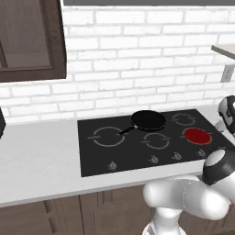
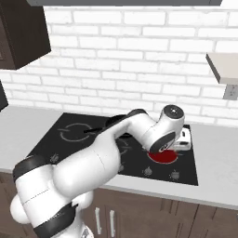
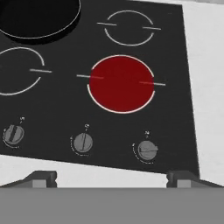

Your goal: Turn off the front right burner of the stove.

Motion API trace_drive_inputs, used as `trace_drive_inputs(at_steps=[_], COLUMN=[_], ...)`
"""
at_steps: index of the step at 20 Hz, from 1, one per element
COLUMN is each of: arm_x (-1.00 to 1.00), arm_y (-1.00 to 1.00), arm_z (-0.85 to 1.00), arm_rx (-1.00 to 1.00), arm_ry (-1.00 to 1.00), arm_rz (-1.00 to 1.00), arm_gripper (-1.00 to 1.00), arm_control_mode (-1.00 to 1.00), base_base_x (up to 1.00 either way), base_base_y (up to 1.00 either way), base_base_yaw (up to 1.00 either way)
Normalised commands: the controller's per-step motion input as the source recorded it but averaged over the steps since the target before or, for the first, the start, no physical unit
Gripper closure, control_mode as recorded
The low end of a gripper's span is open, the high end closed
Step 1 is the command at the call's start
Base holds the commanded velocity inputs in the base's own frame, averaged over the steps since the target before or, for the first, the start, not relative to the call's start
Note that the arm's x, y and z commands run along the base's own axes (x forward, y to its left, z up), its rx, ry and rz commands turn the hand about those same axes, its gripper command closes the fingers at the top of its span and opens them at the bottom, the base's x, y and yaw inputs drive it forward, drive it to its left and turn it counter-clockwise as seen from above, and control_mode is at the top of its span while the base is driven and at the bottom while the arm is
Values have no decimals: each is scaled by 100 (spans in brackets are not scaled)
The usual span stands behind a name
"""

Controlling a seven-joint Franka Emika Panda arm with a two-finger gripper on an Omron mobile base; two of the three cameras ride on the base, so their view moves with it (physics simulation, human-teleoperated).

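A: Where's the gripper (image 3: pixel 112 177)?
B: Up over the front edge of the stove (image 3: pixel 52 100), looking down on it. The two fingertips (image 3: pixel 41 178) stand far apart at the bottom of the hand view — wide open, nothing between them.
A: And the burner (image 3: pixel 121 83)?
B: Glowing solid red, front right of the cooktop. In the hand view it sits just above the rightmost knob (image 3: pixel 146 150), whose pointer lies sideways, while the middle knob (image 3: pixel 82 142) points nearly straight up.
A: What else is on the glass?
B: A black pan (image 1: pixel 148 120) at the back, handle reaching toward the left rings. The other zones are thin grey outlines.
A: From the right base view?
B: The arm arches over the stove (image 2: pixel 69 139) and the hand hides part of the red burner (image 2: pixel 163 156) — white counter (image 2: pixel 218 158) beyond it
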Motion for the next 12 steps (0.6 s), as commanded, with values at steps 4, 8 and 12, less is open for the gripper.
trace_drive_inputs(at_steps=[4, 8, 12], arm_x=[36, 30, 21], arm_y=[-13, 0, 11], arm_z=[-50, -50, -48], arm_rx=[-22, -27, -28], arm_ry=[10, 20, 22], arm_rz=[31, 33, 28], arm_gripper=[-100, -100, -100], arm_control_mode=[-100, -100, -100], base_base_x=[0, 0, 0], base_base_y=[0, 0, 0], base_base_yaw=[0, 0, 0])
